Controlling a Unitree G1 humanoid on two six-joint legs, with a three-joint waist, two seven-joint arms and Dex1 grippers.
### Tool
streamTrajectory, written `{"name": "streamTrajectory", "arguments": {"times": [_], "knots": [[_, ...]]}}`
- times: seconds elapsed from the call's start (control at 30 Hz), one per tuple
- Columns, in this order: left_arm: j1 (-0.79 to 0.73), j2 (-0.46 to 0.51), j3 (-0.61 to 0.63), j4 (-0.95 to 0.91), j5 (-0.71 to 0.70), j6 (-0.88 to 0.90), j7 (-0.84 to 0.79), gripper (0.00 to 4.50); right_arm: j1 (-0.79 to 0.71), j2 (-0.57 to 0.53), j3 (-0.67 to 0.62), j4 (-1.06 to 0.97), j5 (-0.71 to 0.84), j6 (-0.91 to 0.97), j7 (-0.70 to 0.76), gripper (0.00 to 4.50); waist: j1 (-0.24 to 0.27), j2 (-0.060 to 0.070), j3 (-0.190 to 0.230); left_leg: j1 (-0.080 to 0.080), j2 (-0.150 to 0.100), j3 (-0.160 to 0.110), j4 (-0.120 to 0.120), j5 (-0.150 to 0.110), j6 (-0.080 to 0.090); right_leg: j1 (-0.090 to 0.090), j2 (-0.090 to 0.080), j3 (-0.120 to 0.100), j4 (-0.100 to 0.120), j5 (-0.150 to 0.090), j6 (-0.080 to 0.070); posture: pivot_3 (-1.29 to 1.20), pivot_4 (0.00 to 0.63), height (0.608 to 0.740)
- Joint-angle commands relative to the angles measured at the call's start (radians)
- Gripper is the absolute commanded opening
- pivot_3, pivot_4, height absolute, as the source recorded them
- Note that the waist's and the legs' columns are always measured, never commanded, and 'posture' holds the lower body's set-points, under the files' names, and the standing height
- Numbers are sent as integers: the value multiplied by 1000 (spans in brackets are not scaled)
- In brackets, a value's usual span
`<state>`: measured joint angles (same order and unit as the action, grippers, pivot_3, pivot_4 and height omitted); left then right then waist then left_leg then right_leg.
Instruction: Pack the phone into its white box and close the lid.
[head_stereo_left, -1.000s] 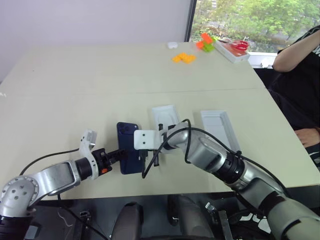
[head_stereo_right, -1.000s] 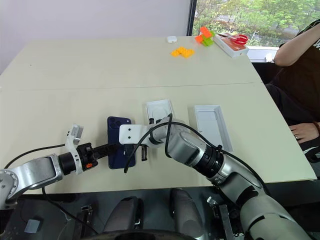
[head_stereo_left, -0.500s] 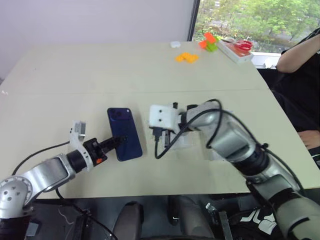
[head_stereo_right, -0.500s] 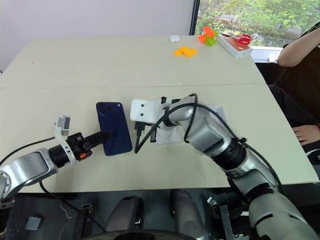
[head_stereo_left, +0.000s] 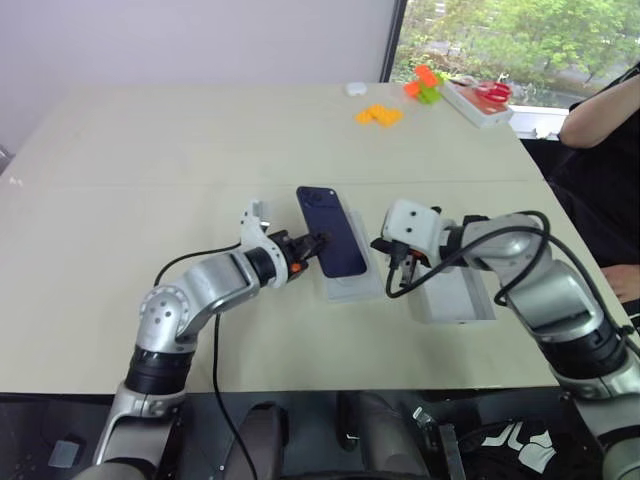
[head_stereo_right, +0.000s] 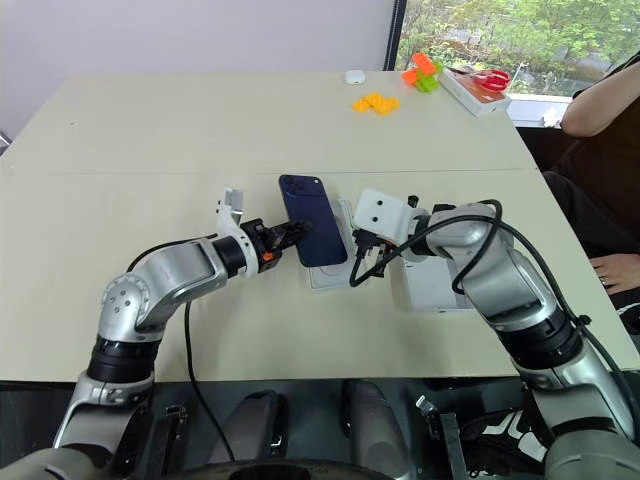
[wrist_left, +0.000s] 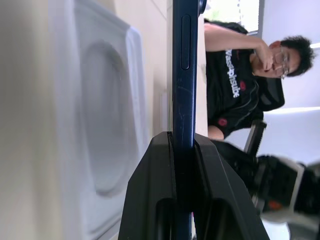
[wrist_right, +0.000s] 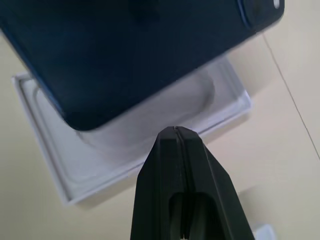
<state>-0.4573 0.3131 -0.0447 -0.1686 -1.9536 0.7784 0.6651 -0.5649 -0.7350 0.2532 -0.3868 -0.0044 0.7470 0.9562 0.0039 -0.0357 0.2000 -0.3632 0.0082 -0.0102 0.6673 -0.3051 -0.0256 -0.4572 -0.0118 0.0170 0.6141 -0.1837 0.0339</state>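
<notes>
My left gripper (head_stereo_left: 318, 243) is shut on the long edge of the dark navy phone (head_stereo_left: 336, 242). It holds the phone face down and slightly tilted just above a white insert (head_stereo_left: 360, 288) with an oval recess and a thin rim. The left wrist view shows the phone (wrist_left: 185, 75) edge-on between the fingers, beside the insert (wrist_left: 100, 125). I cannot tell whether the white box lies under this insert. The lid (head_stereo_left: 462, 302), pale inside facing up, lies to the right, partly under my right arm. My right gripper (head_stereo_left: 394, 266) is shut and empty just right of the phone.
At the far right of the table are orange blocks (head_stereo_left: 378, 115), green and orange toys (head_stereo_left: 424, 84), a white case with red scissors (head_stereo_left: 480, 98) and a small white object (head_stereo_left: 355, 88). A person (head_stereo_left: 610, 110) sits past the right edge.
My left gripper lifted the phone off the table and carried it right, over the insert. My right gripper drew back to the right, off the phone, and now hangs just right of the phone.
</notes>
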Motion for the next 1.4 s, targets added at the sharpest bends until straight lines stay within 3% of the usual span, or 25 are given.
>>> {"name": "streamTrajectory", "arguments": {"times": [0.03, 0.37, 0.7, 1.4], "knots": [[-35, -17, 6, 0, -19, 41, 0, 125, 25, -20, -64, -46, 30, -41, -12, 0, -1, 0, 0, 1, 0, 0, 0, 0, 0, 0, 0, 0, 0, 0, 0, 0, 150, 740], [-60, -6, -23, 53, -11, 79, 48, 125, 126, -87, -142, -29, 70, -76, -17, 0, 6, 0, 0, 6, 0, 0, 0, 0, 0, 7, 0, 0, -1, -3, -2, 0, 150, 740], [-71, -38, -39, 99, 21, 105, 34, 125, 215, -94, -229, -50, 220, -94, 38, 0, 7, 0, 0, 7, 0, 0, 0, 0, 0, 8, 0, 0, -1, -2, -2, 0, 150, 740], [-83, -79, -6, 177, 127, 137, -39, 125, 221, -105, -194, -72, 231, -99, 9, 0, 8, 0, 0, 7, 0, 0, 0, 0, 0, 8, 0, 0, -1, -3, -1, 0, 150, 740]]}}
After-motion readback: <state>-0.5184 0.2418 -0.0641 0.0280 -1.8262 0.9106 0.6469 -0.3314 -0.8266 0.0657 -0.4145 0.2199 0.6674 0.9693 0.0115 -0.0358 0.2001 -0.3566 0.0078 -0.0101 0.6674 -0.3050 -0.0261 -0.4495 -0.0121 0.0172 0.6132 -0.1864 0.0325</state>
